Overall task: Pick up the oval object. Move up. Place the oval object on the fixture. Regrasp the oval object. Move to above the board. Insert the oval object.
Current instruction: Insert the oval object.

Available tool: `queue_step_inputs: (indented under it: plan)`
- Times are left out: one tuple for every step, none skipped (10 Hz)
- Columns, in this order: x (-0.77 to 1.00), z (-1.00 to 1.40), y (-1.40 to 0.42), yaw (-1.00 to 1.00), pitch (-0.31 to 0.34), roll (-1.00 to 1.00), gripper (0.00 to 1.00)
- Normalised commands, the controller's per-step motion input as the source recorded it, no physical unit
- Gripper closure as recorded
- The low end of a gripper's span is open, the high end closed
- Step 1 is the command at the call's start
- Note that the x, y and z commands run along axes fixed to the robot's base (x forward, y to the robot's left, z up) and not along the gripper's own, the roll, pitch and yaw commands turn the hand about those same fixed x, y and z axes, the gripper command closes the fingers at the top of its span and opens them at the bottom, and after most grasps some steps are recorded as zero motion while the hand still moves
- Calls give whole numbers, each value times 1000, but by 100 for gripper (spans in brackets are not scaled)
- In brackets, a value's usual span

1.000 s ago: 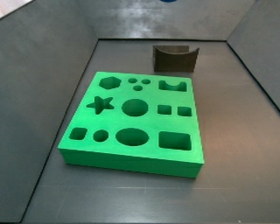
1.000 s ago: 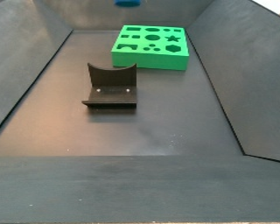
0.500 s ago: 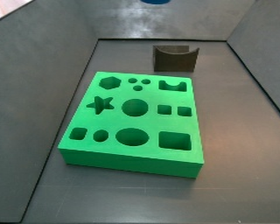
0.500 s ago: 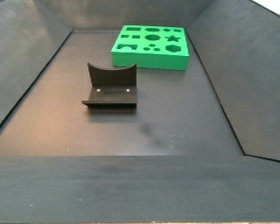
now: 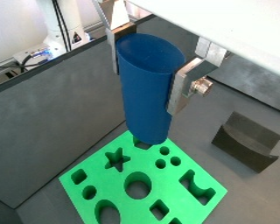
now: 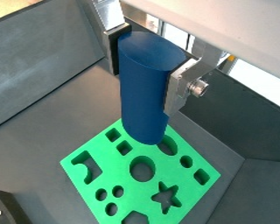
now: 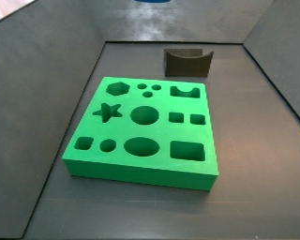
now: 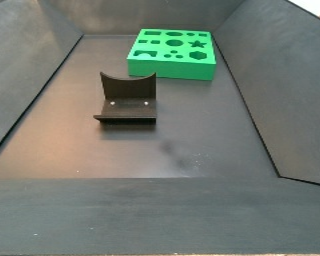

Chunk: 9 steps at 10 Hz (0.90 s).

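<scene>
Gripper [image 5: 149,74] of mine is clamped on the oval object [image 5: 146,92], which hangs upright, high above the board [image 5: 143,184] in both wrist views. I see the fixture [image 8: 125,98] bare on the floor, well apart from the board. No readable writing anywhere.

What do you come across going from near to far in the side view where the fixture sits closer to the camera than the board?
Bare dark floor, then the fixture, then the board near the back wall. The gripper, shut on the oval object, shows only in both wrist views, above the board.
</scene>
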Motion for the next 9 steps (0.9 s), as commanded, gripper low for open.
queue_step_inputs:
  plan:
    - [0, -283, -174, 0, -59, 27, 100]
    - [0, -426, -369, 0, -87, 89, 100]
    - [91, -523, -397, 0, -71, 64, 100]
    - [0, -577, -400, 0, -133, 51, 100]
    - [0, -594, -377, 0, -129, 63, 100]
    - [0, -577, -351, 0, -103, 80, 100]
    - [0, -537, -360, 0, -93, 84, 100]
    - [0, -480, -343, 0, -90, 61, 100]
    - [9, -414, -346, 0, -76, 64, 100]
